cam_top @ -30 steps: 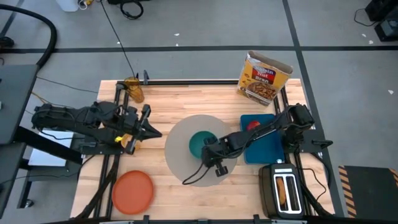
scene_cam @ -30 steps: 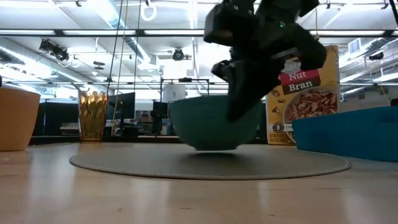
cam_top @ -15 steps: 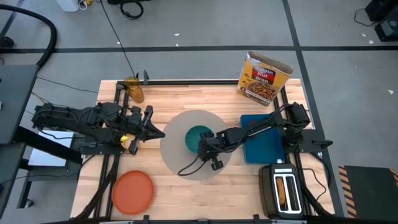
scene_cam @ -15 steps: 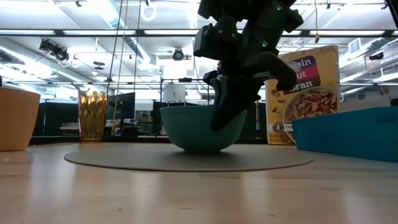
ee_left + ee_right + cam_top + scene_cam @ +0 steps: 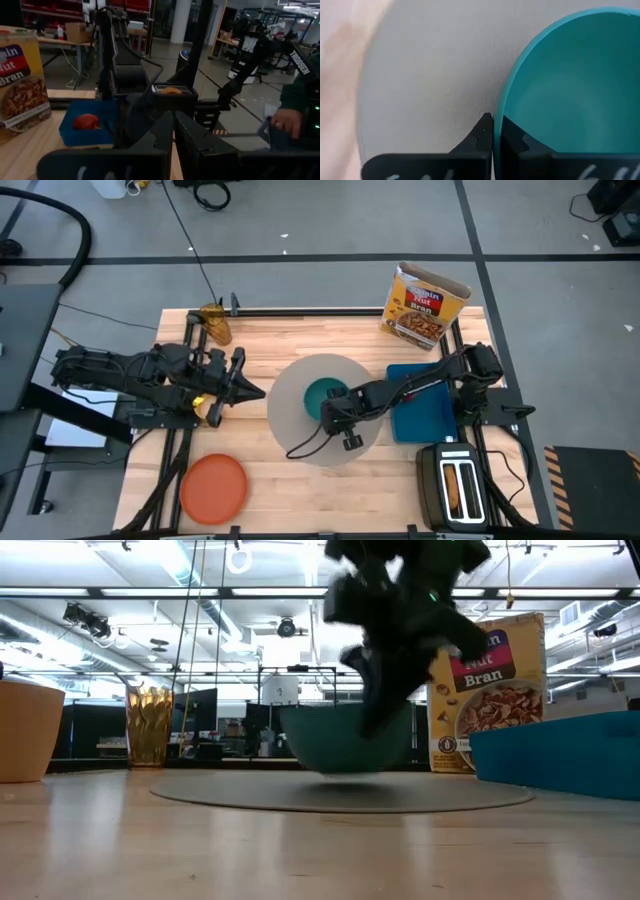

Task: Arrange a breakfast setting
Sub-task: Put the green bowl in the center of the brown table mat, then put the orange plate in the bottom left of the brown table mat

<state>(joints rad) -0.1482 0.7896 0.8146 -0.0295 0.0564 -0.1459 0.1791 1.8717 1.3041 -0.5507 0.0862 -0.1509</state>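
Observation:
The teal bowl sits on the round grey placemat at the table's middle; both also show in the low view, the bowl and the placemat. My right gripper is shut on the bowl's rim. My left gripper is shut and empty, held above the table left of the placemat. The orange plate lies at the near left. The red apple lies in the blue tray. A yellow-orange cup stands at the left. Bread sits in the toaster. The spoon is out of view. My right gripper pinches the bowl's rim on its near side, one finger inside the bowl and one finger outside. The fingers come from above, pointing down. Whether the bowl's base rests on the placemat or hangs just above it, I cannot tell.
A black toaster stands at the near right. A cereal box stands at the far right and a gold tumbler at the far left. A person's hand shows beyond the table.
My right gripper has drawn the bowl toward the table's far and left edges, then a little back toward the right. The placemat has slid left and back again beneath the bowl. My left gripper has edged a little toward the placemat.

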